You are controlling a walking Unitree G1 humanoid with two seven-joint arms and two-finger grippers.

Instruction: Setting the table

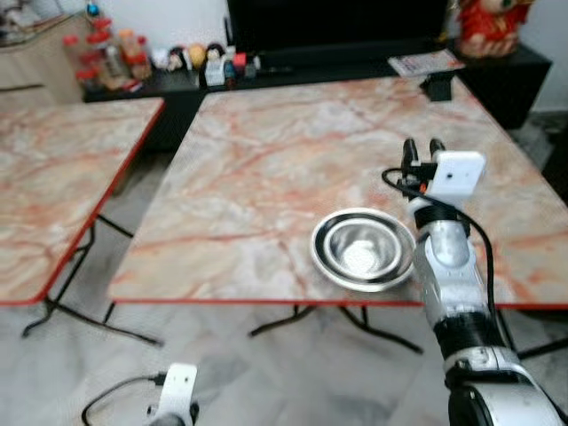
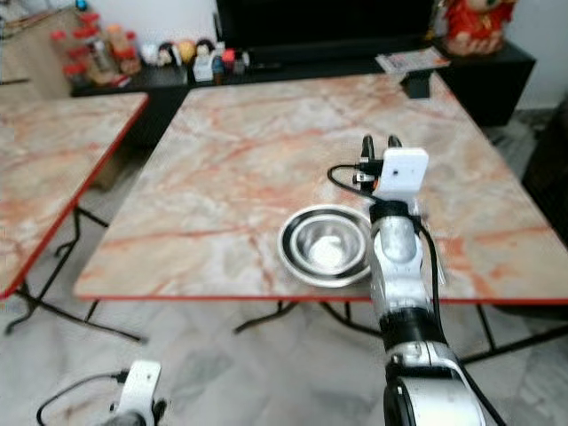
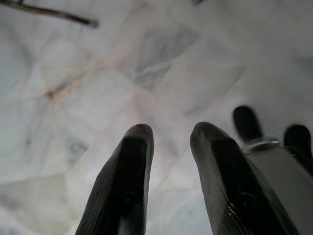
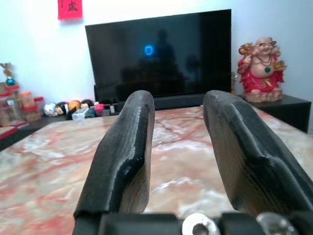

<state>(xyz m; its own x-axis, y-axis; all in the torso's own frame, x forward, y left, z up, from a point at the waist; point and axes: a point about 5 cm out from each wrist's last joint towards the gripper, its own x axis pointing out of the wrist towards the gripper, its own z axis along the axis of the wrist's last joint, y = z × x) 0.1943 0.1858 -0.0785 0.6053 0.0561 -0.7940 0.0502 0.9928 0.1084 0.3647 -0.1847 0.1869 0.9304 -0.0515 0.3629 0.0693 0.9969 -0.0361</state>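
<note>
So the left gripper (image 3: 168,147) is pointing down at a pale marble floor (image 3: 98,88) with grey and tan veining, and its two black fingers (image 3: 122,186) sit a bit apart with nothing between them. There's a thin dark table leg (image 3: 49,13) ending in a small foot out near the far edge. Beside the fingers a grey part with two dark rounded tips (image 3: 274,147) shows, too blurry to tell what it is.

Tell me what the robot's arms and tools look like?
The right arm is silver with black joints, and a black cable runs along it. A white camera box sits on its wrist. The right tool has two long black fingers with a ribbed, rubbery look. The left tool has the same dark, rounded fingers. The left arm has a white wrist box and a black cable too.
</note>
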